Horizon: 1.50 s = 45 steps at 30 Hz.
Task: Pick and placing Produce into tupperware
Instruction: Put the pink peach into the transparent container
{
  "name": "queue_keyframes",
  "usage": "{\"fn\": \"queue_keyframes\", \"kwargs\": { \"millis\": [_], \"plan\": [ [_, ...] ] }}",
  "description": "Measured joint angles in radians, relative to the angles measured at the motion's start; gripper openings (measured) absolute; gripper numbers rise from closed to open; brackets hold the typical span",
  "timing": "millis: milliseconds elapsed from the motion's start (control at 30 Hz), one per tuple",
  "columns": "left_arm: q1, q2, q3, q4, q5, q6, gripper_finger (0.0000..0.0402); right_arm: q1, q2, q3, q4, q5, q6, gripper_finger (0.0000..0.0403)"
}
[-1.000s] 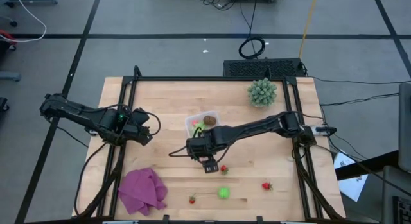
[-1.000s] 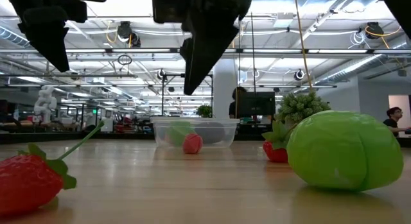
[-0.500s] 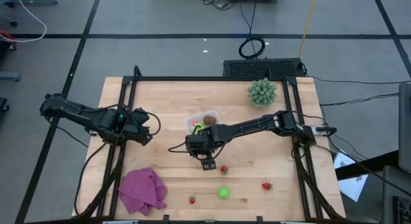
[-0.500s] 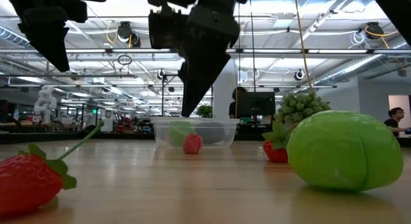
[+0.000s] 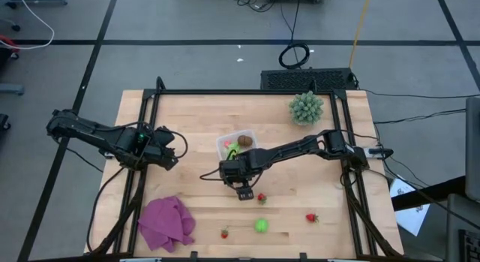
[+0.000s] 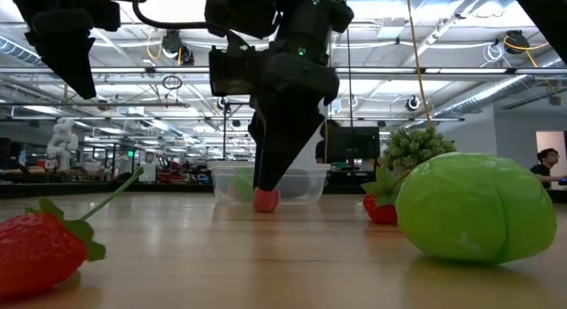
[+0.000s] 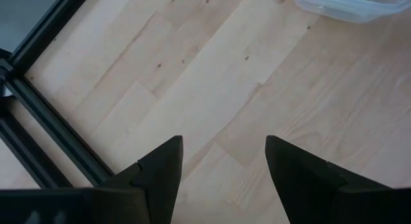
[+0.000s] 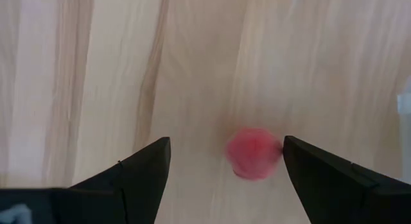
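Since a second ago I've dropped the right end effector point(image 6: 266, 189) low over the pink piece point(image 8: 253, 153) on the counter point(image 5: 315, 172) just beside the tupperware point(image 5: 222, 146) — fingers spread, nothing pinched. Next I'd centre, then close. Left end effector point(image 7: 223, 166) waits, spread.

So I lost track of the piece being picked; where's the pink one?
In the high view, the pink piece lies on the table just front of the tupperware, under the open right gripper.
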State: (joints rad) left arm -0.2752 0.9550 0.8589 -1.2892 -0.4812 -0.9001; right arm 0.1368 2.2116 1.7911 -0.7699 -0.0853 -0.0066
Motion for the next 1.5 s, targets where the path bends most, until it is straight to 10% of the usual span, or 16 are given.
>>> {"fn": "queue_keyframes", "kwargs": {
  "millis": [1500],
  "plan": [
    [0.000,0.000,0.000,0.008,0.000,-0.001,0.0228,0.000,0.000,-0.029,0.029,0.005,-0.022,0.0126]
  ]
}}
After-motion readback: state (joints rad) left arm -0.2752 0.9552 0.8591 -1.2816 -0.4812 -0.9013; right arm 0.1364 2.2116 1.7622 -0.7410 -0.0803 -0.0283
